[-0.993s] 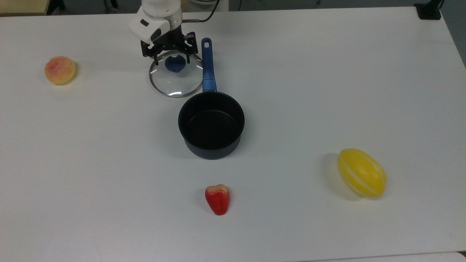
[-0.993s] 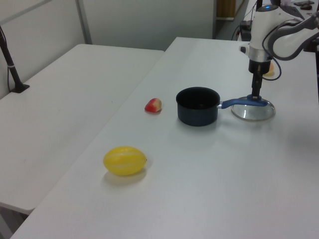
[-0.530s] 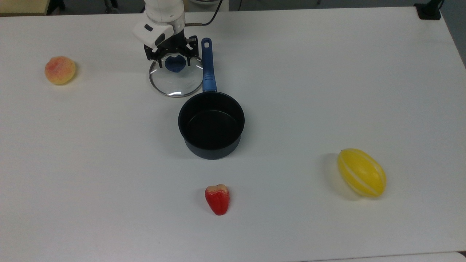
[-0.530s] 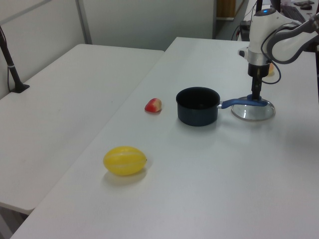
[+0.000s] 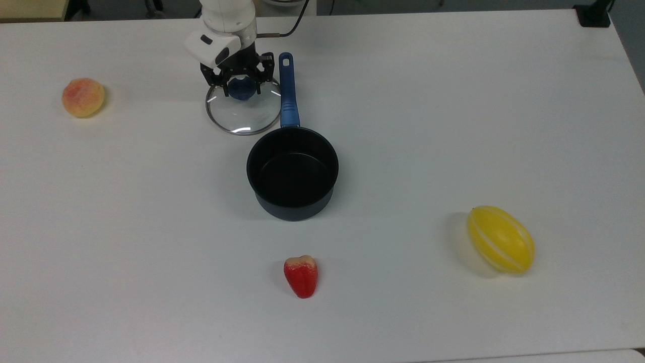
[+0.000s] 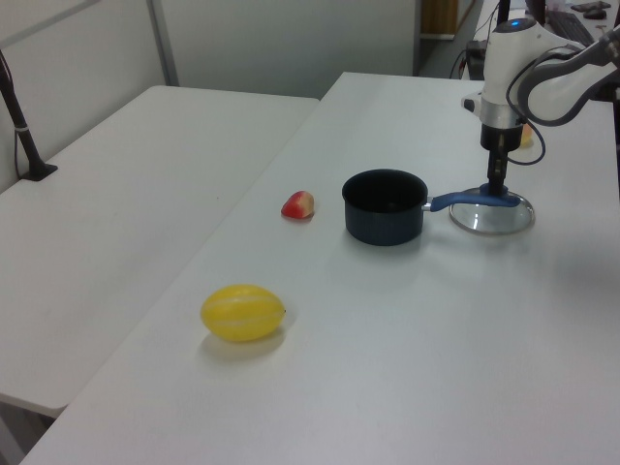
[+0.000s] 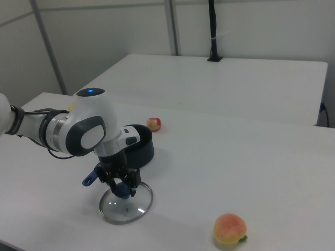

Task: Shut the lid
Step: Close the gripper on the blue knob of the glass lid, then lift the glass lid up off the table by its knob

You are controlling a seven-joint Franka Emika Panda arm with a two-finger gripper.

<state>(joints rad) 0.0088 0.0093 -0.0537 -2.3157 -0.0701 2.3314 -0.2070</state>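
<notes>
- Your lid (image 5: 243, 108) lies flat on the worktop (image 5: 453, 126) in the upper left of the top view, just beside the long blue handle (image 5: 287, 91) of the open saucepan (image 5: 292, 171), not on the pan.
- The end effector (image 5: 241, 86) has come down over the last second: its fingers now straddle the blue knob (image 5: 242, 89), closed on it from either side, gripping it.
- That tells you the grasp is made, with lifting and carrying to the pan still ahead.
- Against the earlier frame, the arm sits lower and a touch further down the top view; the lid and the pan have not shifted.
- The peach (image 5: 83, 97), the red fruit (image 5: 301, 276) and the yellow melon (image 5: 501, 239) lie well apart, as before.
</notes>
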